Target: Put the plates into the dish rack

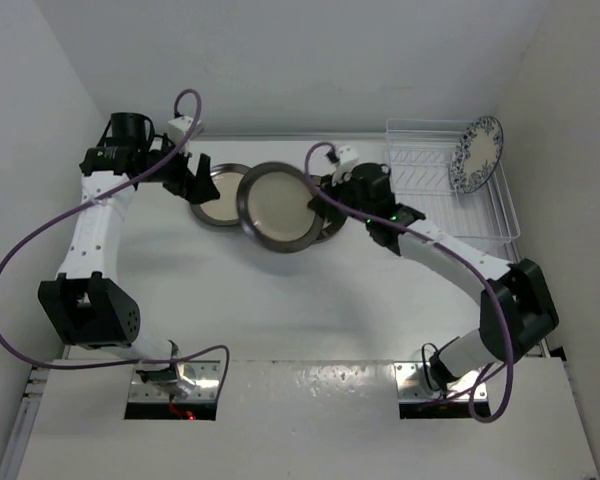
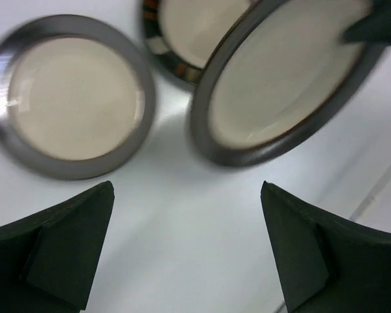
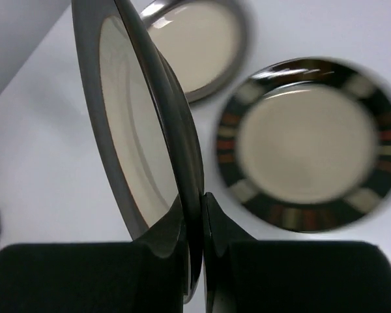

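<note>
The right pincer (image 3: 197, 254) is clamped on the rim of a cream-centred plate with a dark metallic rim. This raised plate (image 1: 278, 207) is tilted above the surface (image 1: 280, 300), near the middle of the top view, and the grip sits at its 3 o'clock edge there. Beneath it, toward 4 o'clock, the patch-rimmed plate (image 3: 309, 143) lies flat, largely hidden from above. A second dark-rimmed plate (image 1: 216, 196) lies flat at 9 o'clock of the raised one, and their outlines overlap in the top view. The left pincer (image 2: 189, 251) hovers at about 10 o'clock of this flat plate, its fingers wide apart and holding nothing. The dish rack (image 1: 420, 165) stands toward 2 o'clock from the surface's middle. The blue floral plate (image 1: 478, 153) stands on edge at the rack's far right corner.
</note>
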